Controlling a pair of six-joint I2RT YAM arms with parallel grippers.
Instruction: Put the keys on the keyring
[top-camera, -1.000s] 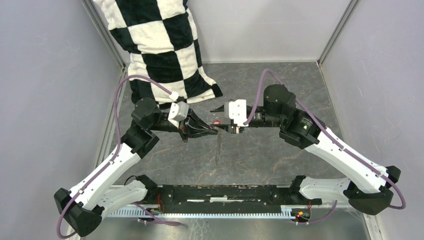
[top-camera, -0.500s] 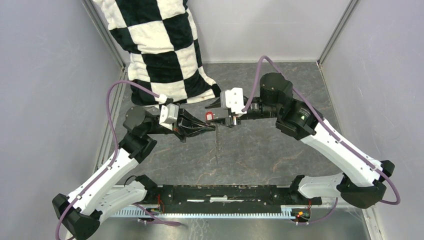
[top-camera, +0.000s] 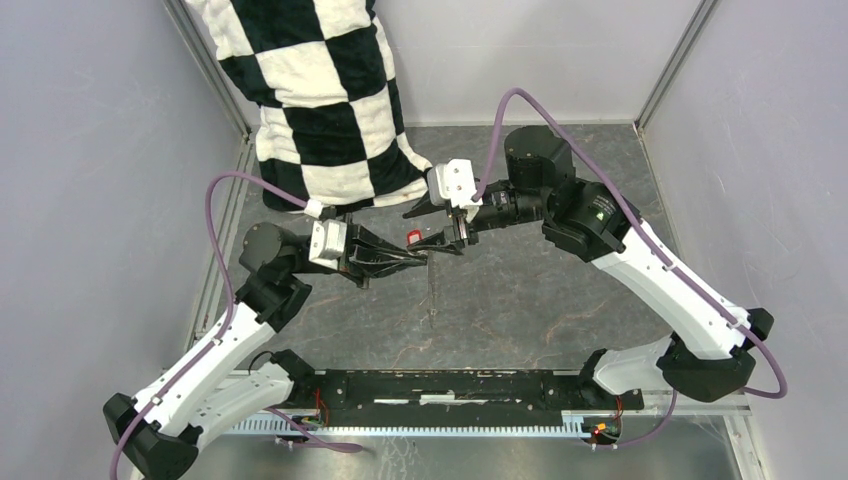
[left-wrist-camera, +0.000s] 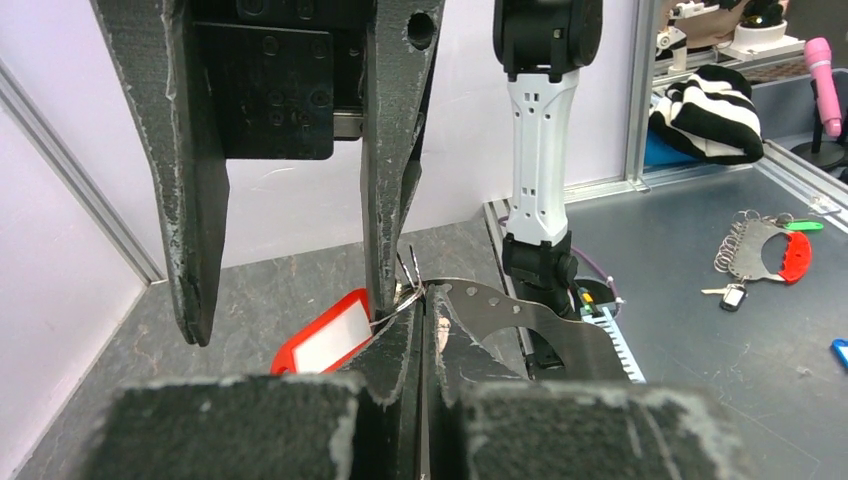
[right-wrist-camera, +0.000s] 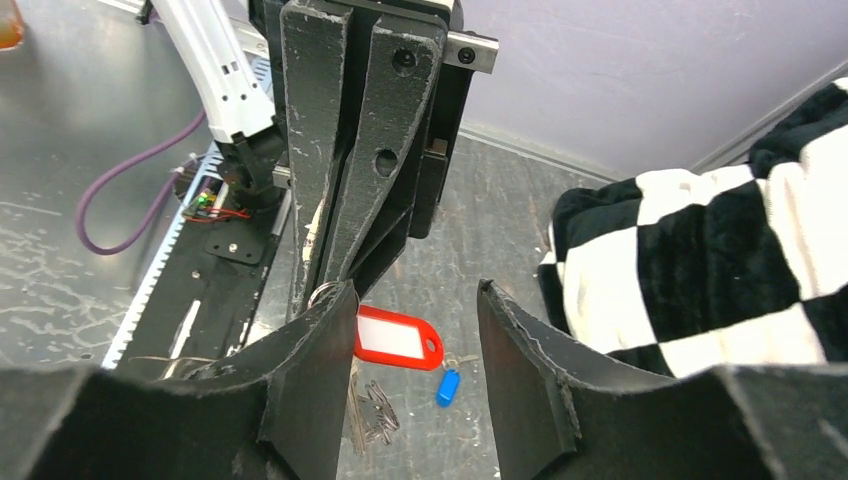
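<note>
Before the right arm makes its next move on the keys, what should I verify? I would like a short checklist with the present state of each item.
1. Left fingers shut on the keyring: ok, its metal band is clamped between them.
2. Right fingers open and empty: ok.
3. Red key in front of the right fingers: ok, it hangs at the left fingertips, facing the gap.
4. Red key already on the keyring: cannot tell; a small wire loop sits at the grip, but the joint is hidden.
5. Blue key located: ok, just below the red key.
6. Blue key hanging or lying on the table: cannot tell.
</note>
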